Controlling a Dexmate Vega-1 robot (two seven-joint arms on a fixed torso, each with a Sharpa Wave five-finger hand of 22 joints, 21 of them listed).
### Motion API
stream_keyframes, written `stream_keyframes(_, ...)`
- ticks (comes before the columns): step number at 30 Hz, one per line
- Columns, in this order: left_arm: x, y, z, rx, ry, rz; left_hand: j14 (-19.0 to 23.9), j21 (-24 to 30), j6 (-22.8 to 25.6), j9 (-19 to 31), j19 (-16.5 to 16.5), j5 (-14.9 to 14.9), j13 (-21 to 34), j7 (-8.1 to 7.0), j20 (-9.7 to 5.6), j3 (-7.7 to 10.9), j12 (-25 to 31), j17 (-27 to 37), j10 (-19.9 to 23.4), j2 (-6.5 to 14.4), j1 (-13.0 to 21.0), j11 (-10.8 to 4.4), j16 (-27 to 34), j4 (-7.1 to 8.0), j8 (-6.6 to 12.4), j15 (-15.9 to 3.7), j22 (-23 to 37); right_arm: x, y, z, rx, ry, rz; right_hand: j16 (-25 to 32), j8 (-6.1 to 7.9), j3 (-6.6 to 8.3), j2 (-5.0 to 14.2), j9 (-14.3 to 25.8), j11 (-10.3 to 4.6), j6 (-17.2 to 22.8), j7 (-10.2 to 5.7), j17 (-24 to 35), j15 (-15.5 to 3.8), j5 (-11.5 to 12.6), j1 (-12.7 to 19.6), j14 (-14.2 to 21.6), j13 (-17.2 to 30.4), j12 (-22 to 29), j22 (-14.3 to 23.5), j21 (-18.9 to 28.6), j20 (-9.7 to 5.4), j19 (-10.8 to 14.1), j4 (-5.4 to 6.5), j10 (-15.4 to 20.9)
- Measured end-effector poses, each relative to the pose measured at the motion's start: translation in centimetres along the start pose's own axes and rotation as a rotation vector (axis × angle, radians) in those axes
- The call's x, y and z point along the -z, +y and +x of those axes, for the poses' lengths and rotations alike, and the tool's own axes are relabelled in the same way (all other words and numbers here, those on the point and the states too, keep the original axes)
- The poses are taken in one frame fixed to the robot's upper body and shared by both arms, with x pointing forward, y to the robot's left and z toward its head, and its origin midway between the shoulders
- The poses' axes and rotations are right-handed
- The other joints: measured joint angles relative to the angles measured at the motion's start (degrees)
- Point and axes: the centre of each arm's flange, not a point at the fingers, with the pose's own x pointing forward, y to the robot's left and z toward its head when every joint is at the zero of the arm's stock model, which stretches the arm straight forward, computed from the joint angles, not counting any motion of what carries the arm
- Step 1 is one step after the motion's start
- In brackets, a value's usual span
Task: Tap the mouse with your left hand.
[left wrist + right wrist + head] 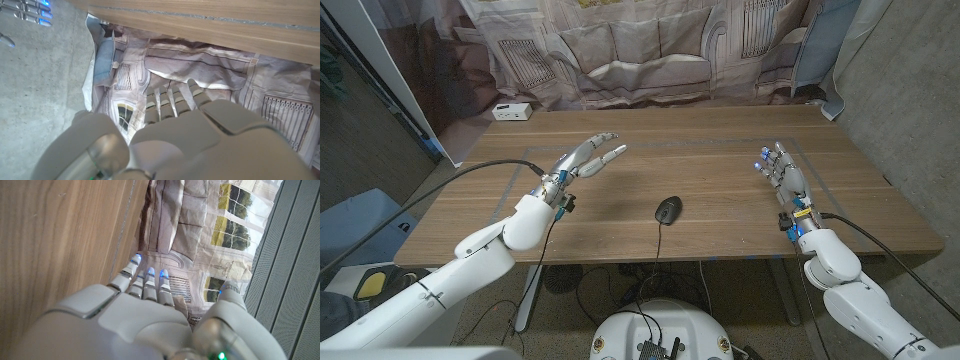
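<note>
Fingers of the left hand (582, 162) are spreading, holding nothing, apart from the mouse (668, 209); we are seeing the right hand (782, 176) likewise empty.

You are looking at a wooden table (720, 170) standing on a grey concrete floor (910, 130). A printed fabric backdrop (650, 50) showing a sofa and windows is hanging along the far side. A small white box (511, 111) is sitting at the table's far left corner. Cables (620, 290) are trailing beneath the near edge.
</note>
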Motion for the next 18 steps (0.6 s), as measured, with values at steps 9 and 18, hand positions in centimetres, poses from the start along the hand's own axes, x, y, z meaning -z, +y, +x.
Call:
stream_keyframes(9, 0.5, -0.1, 0.3, -0.035, 0.026, -0.091, 0.37, -0.29, 0.3, 0.0, -0.89, -0.31, 0.0, 0.31, -0.15, 0.0, 0.0, 0.0, -0.46, -0.01, 0.01, 0.46, -0.24, 0.0, 0.0, -0.23, 0.0, 0.1, -0.2, 0.5, -0.024, 0.013, 0.037, 0.49, -0.22, -0.16, 0.0, 0.0, -0.54, -0.76, -1.19, 0.0, -0.12, 0.0, 0.0, 1.44, 0.0, 0.0, 0.0, 0.4, -0.02, 1.43, -0.16, 0.1)
stream_keyframes(18, 0.8, -0.5, 1.1, -0.05, 0.04, -0.305, 0.37, -0.73, -0.75, 0.0, -1.63, -0.44, 0.01, 3.67, -1.57, 0.0, -0.39, -0.19, -0.64, -0.31, 0.31, 0.63, -0.23, 0.0, -0.53, -0.23, 0.0, -0.3, -0.6, 2.6, -0.071, 0.018, 0.043, 0.49, -0.43, -0.21, 0.0, -0.01, -0.81, -1.3, -1.08, 0.15, 0.09, 0.0, 0.0, 1.64, 0.0, 0.0, 0.0, 0.4, -0.02, 1.42, -0.21, -0.19)
